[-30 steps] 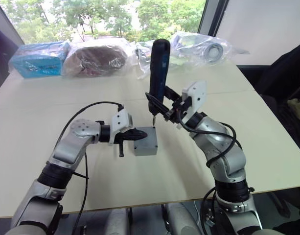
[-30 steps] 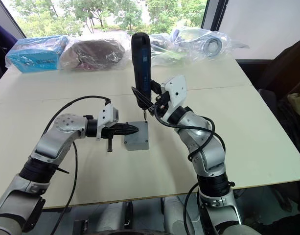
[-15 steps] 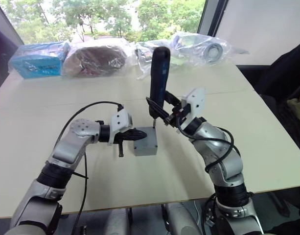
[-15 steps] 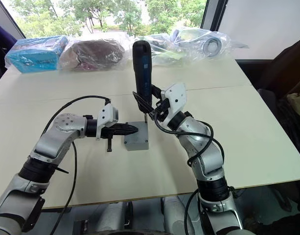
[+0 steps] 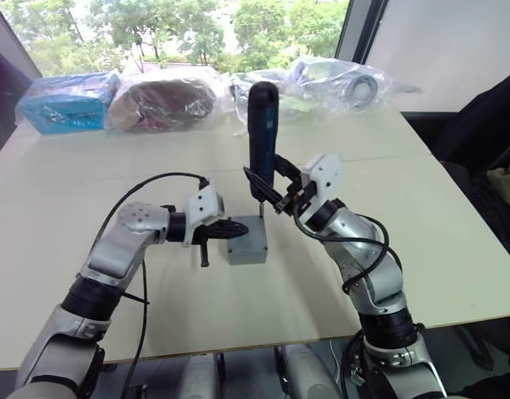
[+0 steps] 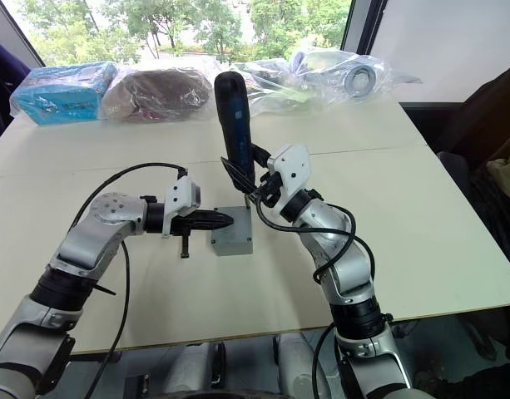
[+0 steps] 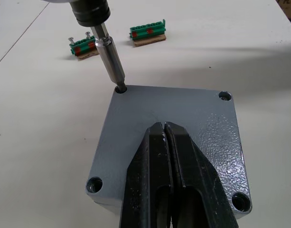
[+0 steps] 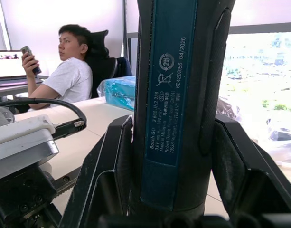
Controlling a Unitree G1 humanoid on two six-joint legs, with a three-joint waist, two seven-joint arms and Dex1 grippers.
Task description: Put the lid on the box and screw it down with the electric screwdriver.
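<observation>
At the far left of the pale tabletop, along its far edge, lies one blue package in clear wrap, then one brown bundle in plastic, with more clear bags further along. The left gripper, its two black fingers pressed together with nothing between them, rests its tip flat on the thin square grey plastic lid. That lid sits on the small deep grey plastic box, which stands near the middle of the table; four corner screw holes show in the lid, one at each corner. In the left wrist view, two small green-and-red terminal pieces lie on the table beyond the box, apart from it. The dark blue-black pen-shaped electric screwdriver stands nearly upright, and its thin metal bit goes into one far corner hole of the lid. The right gripper clamps the screwdriver's lower body, a finger on each side. In the right wrist view, one seated person in a white shirt holds a phone.
</observation>
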